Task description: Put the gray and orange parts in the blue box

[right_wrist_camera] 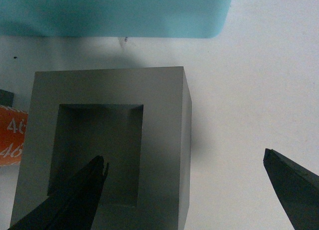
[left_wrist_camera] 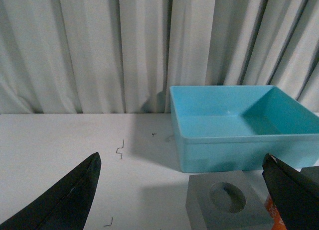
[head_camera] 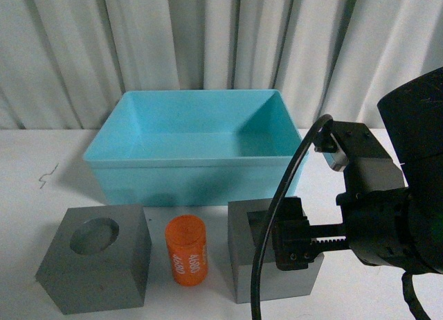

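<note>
The blue box [head_camera: 194, 164] stands at the back of the white table. In front of it lie a gray cube with a round recess [head_camera: 97, 258], an orange cylinder [head_camera: 187, 251] with white numbers, and a gray cube with a square hole [head_camera: 242, 254]. My right gripper [head_camera: 291, 233] is open low over the square-hole cube [right_wrist_camera: 159, 105]. One finger is over the hole and the other over the table beside the cube. My left gripper [left_wrist_camera: 180, 158] is open and empty, back from the round-recess cube [left_wrist_camera: 227, 202] and the box [left_wrist_camera: 234, 140]. It is not in the front view.
White curtains [head_camera: 208, 36] hang behind the table. My right arm and its cable [head_camera: 277, 216] cover the right part of the square-hole cube. Bare table lies left of the box [left_wrist_camera: 75, 135], with small dark marks [left_wrist_camera: 119, 149]. The orange cylinder [right_wrist_camera: 10, 135] lies close beside the square-hole cube.
</note>
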{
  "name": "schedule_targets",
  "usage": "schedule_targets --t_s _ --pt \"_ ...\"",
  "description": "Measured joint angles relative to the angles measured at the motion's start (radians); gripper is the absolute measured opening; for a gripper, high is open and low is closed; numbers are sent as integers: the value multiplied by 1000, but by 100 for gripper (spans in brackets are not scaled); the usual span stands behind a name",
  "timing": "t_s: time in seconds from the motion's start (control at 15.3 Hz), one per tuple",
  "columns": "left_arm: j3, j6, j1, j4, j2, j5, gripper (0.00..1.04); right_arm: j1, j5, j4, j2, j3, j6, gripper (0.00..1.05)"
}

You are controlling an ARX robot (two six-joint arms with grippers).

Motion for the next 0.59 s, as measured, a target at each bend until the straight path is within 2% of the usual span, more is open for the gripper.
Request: schedule_targets --t_s 0.07,0.33,0.46,0.52,0.59 --pt "0 0 0 0 0 0 98 -3 2 -10 11 10 10 97" --pt "0 0 0 0 0 0 98 -6 -5 -8 14 10 22 56" --pt "0 0 0 0 0 0 98 -10 -4 -8 -15 -19 21 29" --pt "0 0 0 0 0 0 98 -14 14 -24 -49 -42 14 21" --pt "0 0 0 0 0 0 98 -18 14 -43 -101 -76 7 19"
